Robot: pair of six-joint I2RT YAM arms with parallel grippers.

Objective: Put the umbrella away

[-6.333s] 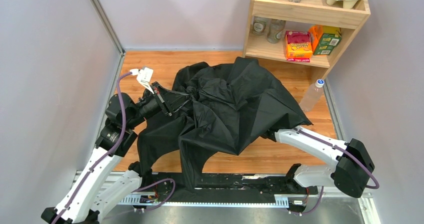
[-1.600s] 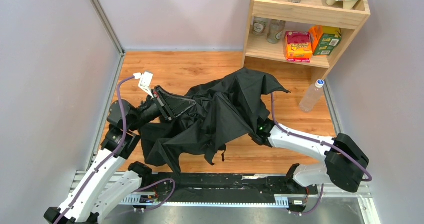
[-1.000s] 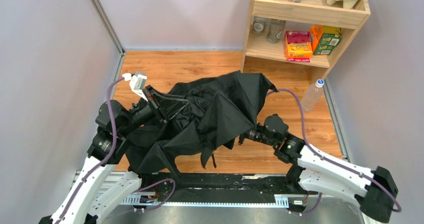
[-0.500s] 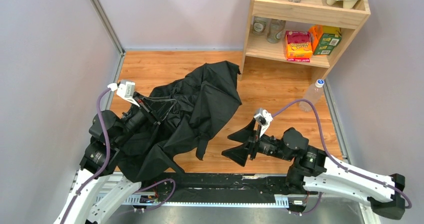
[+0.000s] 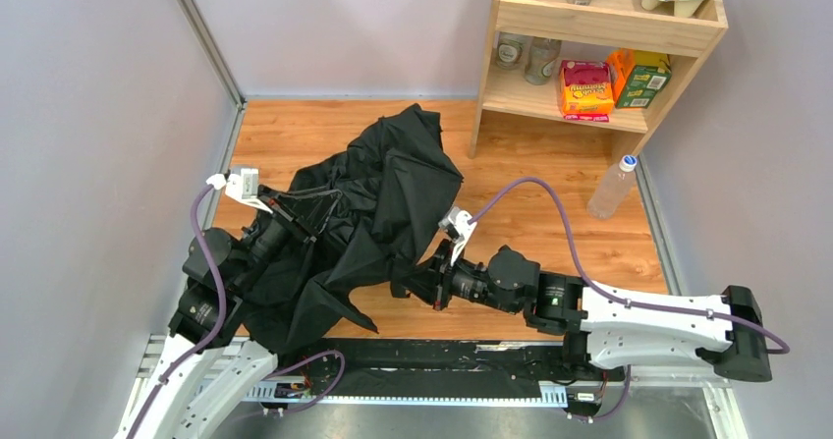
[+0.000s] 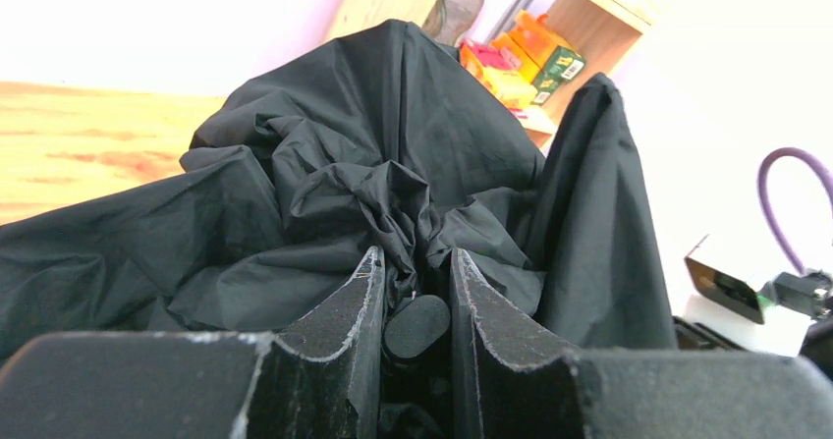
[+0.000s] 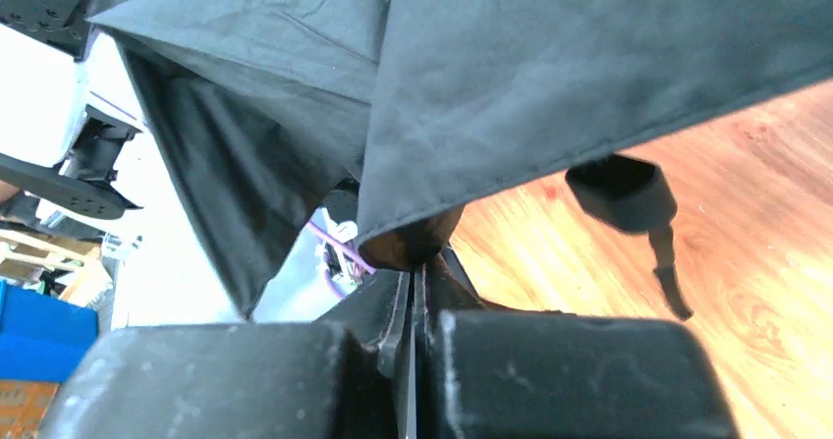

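- Umbrella (image 5: 378, 193) is held up as a crumpled heap of black fabric above the left-centre of the wooden bench (image 5: 560, 213), between the two arms. Its near folds spill over the left arm and the bench's near edge.
- Its shaft and ribs are buried in the folds and cannot be picked out from above.
- In its wrist view the left tool (image 6: 415, 262) is clamped on a small rounded black piece (image 6: 416, 326) of the umbrella, with bunched fabric right ahead of the fingers. Whether that piece is the handle or a shaft end is unclear.
- From above, most of the left tool is in plain view.
- The right tool (image 7: 413, 280) has its fingers pressed together with only a hairline gap, pinching the fabric's hem at their tips.
- A black tab with a thin strap (image 7: 634, 198) hangs from the hem just beside the right tool, above the bench. It is too blurred to read further.
- A wooden shelf (image 5: 599, 36) of packets and jars stands at the far right; its left post is near the fabric's far tip without touching it.
- A clear bottle (image 5: 611, 186) stands on the bench beside the shelf, well apart from the umbrella.
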